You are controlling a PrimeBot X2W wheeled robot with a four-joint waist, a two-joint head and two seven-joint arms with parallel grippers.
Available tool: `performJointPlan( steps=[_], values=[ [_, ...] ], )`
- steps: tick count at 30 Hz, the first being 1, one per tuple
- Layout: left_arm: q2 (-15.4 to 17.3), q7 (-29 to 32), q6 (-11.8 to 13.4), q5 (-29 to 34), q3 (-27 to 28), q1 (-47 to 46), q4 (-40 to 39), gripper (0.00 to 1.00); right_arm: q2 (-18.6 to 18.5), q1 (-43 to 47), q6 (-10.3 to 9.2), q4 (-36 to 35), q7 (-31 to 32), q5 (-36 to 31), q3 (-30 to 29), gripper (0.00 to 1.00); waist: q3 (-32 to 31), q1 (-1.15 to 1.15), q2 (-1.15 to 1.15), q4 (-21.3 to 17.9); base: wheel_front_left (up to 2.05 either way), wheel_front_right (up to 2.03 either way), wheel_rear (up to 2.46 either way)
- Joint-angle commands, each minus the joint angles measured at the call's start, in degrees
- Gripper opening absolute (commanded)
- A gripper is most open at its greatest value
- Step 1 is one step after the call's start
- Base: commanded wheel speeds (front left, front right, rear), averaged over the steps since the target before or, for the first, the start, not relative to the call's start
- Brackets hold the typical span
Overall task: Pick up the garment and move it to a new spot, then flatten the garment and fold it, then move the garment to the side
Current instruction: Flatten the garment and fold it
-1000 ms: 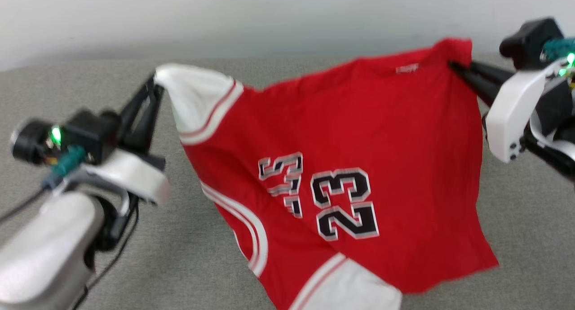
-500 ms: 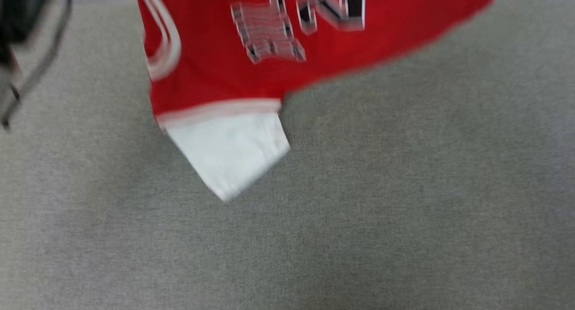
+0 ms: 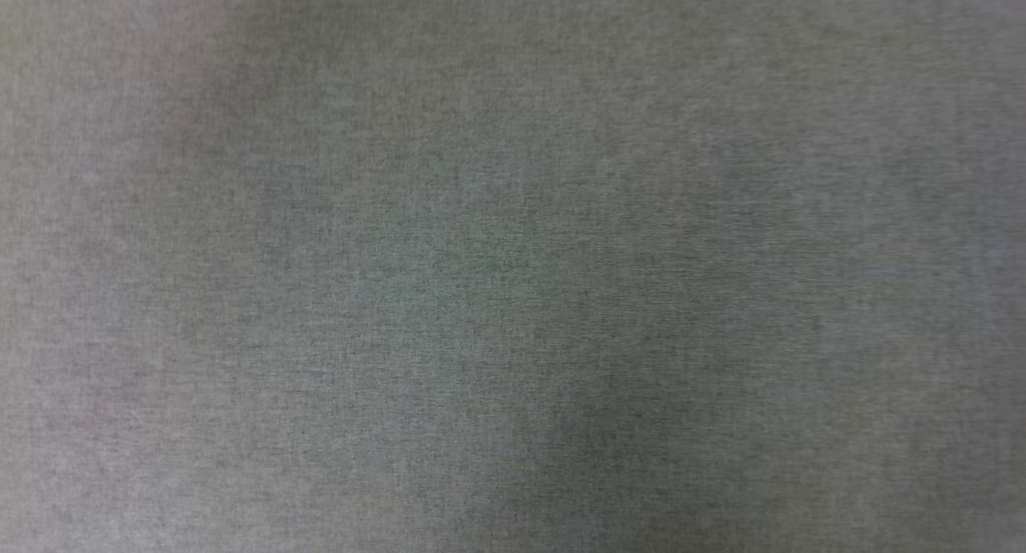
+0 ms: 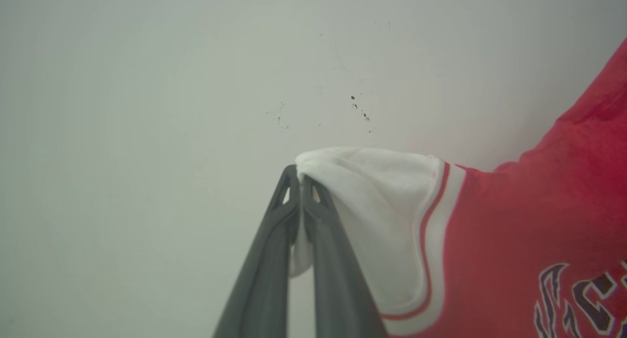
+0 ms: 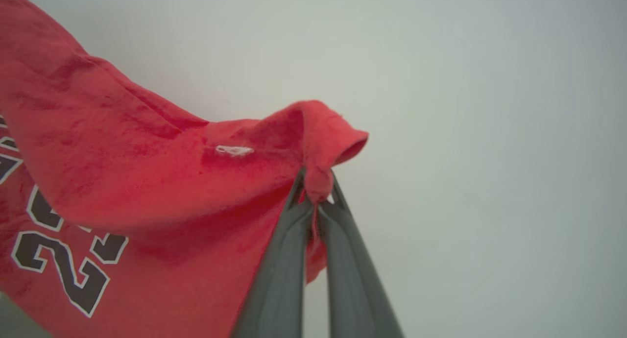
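Grey fabric surface faces the head camera, which has tipped down. The basketball T-shirt is aloft: left claw clamps its white sleeve, right claw a red edge; likely mid-move.

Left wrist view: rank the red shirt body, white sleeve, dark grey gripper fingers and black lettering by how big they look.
1. Red shirt body.
2. White short sleeve and dark grey fingers: about alike; the fingers are nearest the camera, so unranked.
3. Black white-outlined lettering, cut by the frame edge.
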Motion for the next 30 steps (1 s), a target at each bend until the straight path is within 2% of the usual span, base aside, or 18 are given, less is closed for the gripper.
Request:
performJointPlan(
  steps=[1,8,13,16,22,30],
  values=[
    [-0.71,-0.76,-0.27,0.56,-0.44,-2.22,1.46,0.0,0.52,-2.57,-0.04,1.79,-0.92,-0.79,0.3,0.0,1.49,-0.01,0.0,0.99,0.0,0.0,0.0],
    [-2.48,-3.6,-1.01,1.03,-1.75,-6.21,9.5,0.0,3.09,-8.79,-0.04,10.69,-4.67,-2.01,1.76,0.0,3.71,-0.01,0.0,1.92,0.0,0.0,0.0],
    [-3.78,-6.73,-1.4,-0.21,-2.72,-2.57,14.24,0.0,3.93,-7.4,-0.04,16.22,-6.86,-0.95,4.19,0.0,4.53,-0.01,0.0,2.54,0.0,0.0,0.0],
    [-4.21,-8.46,-1.66,-0.43,-3.78,-0.38,16.64,0.0,4.78,-4.92,-0.04,18.58,-8.42,0.62,6.0,0.0,4.53,-0.01,0.0,2.52,0.0,0.0,0.0],
    [-4.95,-12.39,-2.04,-1.69,-5.83,8.24,19.84,0.0,4.0,3.08,-0.05,20.95,-12.8,4.77,10.91,0.0,2.63,-0.01,0.0,2.88,0.0,0.0,0.0],
    [-4.24,-15.89,-1.64,-4.7,-7.1,27.17,17.75,0.0,2.21,19.08,-0.05,16.77,-17.13,13.44,19.97,0.0,-3.66,-0.01,0.0,2.3,0.0,0.0,0.0]
  ],
)
